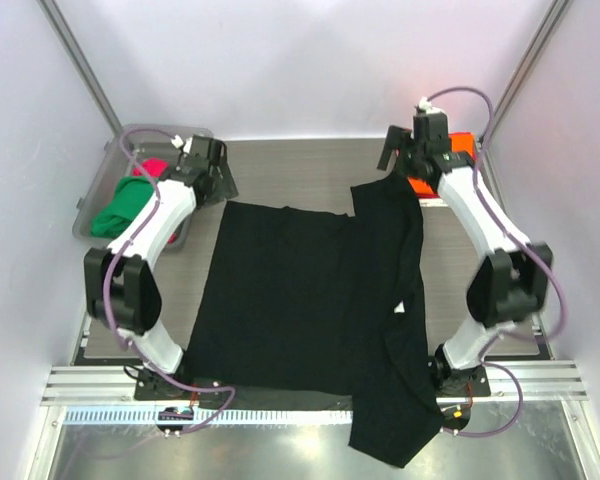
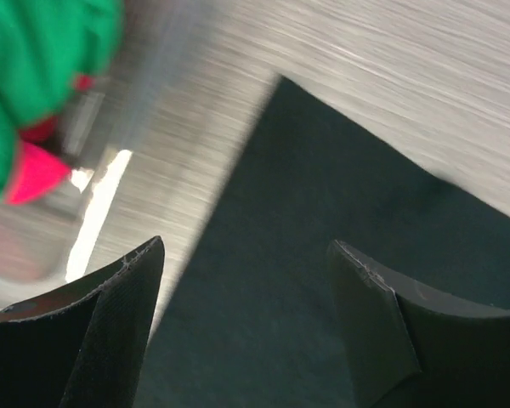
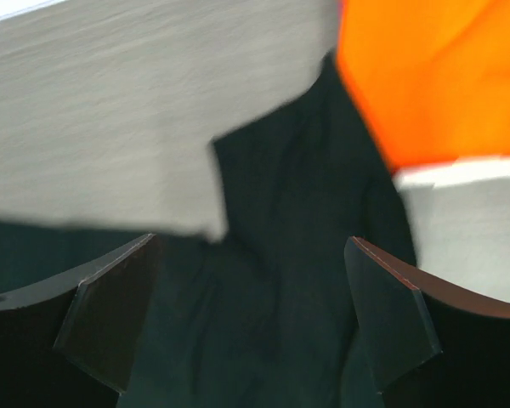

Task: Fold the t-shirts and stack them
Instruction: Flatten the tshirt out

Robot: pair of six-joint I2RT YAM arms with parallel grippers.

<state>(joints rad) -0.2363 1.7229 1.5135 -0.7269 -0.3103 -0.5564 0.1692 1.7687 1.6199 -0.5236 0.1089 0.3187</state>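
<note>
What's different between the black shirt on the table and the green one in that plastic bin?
The black shirt lies spread across the table, while the green shirt sits bunched up in the bin. The black shirt has one side folded over and hangs off the near edge; the green shirt shows no neat fold. Both are cloth, and neither is held.

left gripper jaws apart over black t-shirt corner; green garment upper left
</note>
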